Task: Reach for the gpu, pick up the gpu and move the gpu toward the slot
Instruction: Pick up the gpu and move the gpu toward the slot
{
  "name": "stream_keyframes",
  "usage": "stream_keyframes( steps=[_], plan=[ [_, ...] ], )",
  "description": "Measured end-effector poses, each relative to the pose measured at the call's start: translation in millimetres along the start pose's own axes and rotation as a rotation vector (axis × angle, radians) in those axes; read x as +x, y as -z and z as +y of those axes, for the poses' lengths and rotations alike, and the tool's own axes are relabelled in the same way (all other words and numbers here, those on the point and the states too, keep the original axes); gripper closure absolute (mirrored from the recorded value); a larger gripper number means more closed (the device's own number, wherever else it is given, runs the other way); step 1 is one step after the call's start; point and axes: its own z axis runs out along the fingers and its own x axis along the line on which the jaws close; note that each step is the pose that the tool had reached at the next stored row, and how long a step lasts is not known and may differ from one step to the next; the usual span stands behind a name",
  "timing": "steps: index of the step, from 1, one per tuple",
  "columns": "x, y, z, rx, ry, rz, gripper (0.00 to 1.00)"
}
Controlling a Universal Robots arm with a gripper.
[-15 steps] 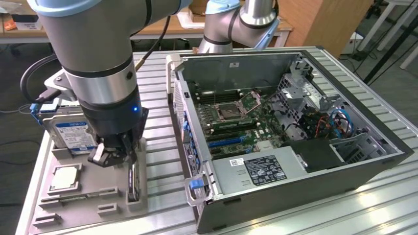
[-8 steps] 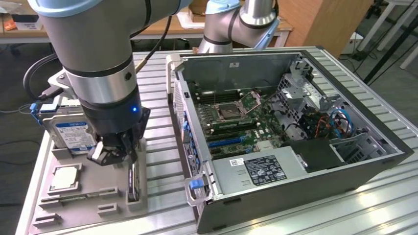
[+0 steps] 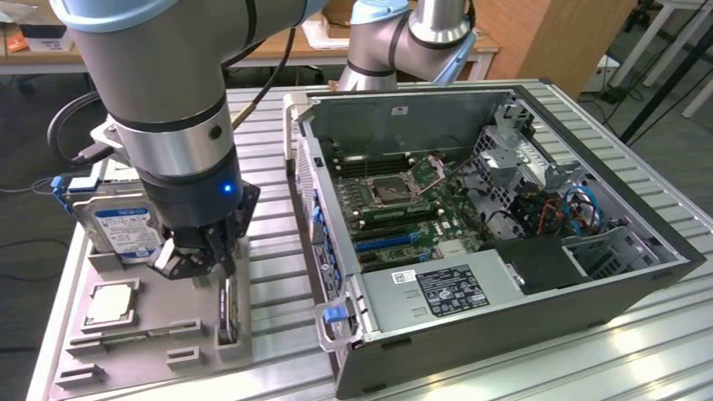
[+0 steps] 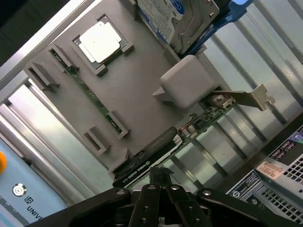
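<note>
The gpu [image 3: 229,311] is a thin dark card standing on edge in the grey holder tray [image 3: 134,355], on the side nearest the computer case. In the wrist view the gpu [image 4: 150,160] runs diagonally, and its silver end bracket [image 4: 242,98] points to the upper right. My gripper [image 3: 196,261] hangs just above the tray, a little above the card and apart from it. My gripper [image 4: 156,174] has its fingers together with nothing between them, and their tip sits over the card's dark edge. The blue slot [image 3: 386,242] lies on the motherboard inside the open case.
The tray [image 4: 137,113] also holds a blue-labelled hard drive [image 3: 123,230], a square silver processor chip [image 4: 102,41], a memory stick [image 4: 90,92] and a grey block [image 4: 186,81]. The open computer case [image 3: 624,284] stands on the exterior view's right. A second arm's base [image 3: 402,42] stands behind it.
</note>
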Motion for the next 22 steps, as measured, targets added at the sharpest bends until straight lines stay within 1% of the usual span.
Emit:
stream_keyframes(
  steps=[8,15,22],
  plan=[
    [0.1,-3.6,0.1,0.0037,-0.128,0.001,0.89],
    [-1.0,-5.7,1.2,0.0102,-0.198,-0.0038,0.89],
    [-1.1,-7.6,1.4,0.0152,-0.293,-0.0052,0.89]
  ],
)
